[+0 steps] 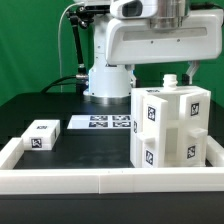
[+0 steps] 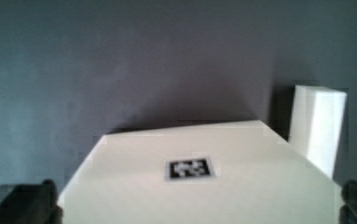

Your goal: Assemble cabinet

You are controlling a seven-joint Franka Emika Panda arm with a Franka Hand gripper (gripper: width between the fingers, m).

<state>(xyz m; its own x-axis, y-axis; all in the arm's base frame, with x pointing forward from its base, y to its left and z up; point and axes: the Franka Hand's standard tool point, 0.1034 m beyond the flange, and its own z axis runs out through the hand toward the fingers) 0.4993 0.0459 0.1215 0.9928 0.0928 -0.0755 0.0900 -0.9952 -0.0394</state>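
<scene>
The white cabinet body (image 1: 168, 128) stands upright at the exterior view's right, with marker tags on its faces. A small white tagged block (image 1: 42, 134) lies at the exterior view's left. My gripper (image 1: 180, 76) hangs just above the body's top. In the wrist view the body's top face (image 2: 193, 170), with one tag on it, fills the space between my fingers (image 2: 18, 203). The gripper (image 2: 189, 208) is open wide, with its jaws apart on either side of the body. A narrow white panel (image 2: 317, 130) shows beside the body.
The marker board (image 1: 103, 123) lies flat at the back middle, in front of the arm's base (image 1: 108, 82). A low white border wall (image 1: 100, 180) runs along the front and sides of the black table.
</scene>
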